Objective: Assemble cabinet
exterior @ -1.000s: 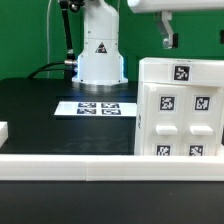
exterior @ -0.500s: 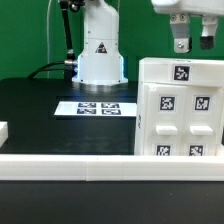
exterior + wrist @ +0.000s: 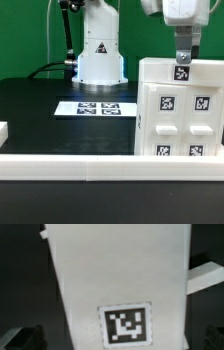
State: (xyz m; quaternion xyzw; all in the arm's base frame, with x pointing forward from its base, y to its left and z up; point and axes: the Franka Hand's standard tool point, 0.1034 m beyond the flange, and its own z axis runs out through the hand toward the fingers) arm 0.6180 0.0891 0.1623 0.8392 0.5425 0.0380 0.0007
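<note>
Cabinet (image 3: 180, 108), a smooth white box bearing square tags, was seen at the exterior view's right on the black table (image 3: 40, 110), the gripper (image 3: 184, 60) just above its top. Wrist view was filled by its matte top; the fingers were spread wide.

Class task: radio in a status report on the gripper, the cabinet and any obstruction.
Gripper directly above cabinet, fingers at its top edge; gripper open. Cabinet upright on the table, tags facing camera. Nothing in the way; marker board lies apart.
</note>
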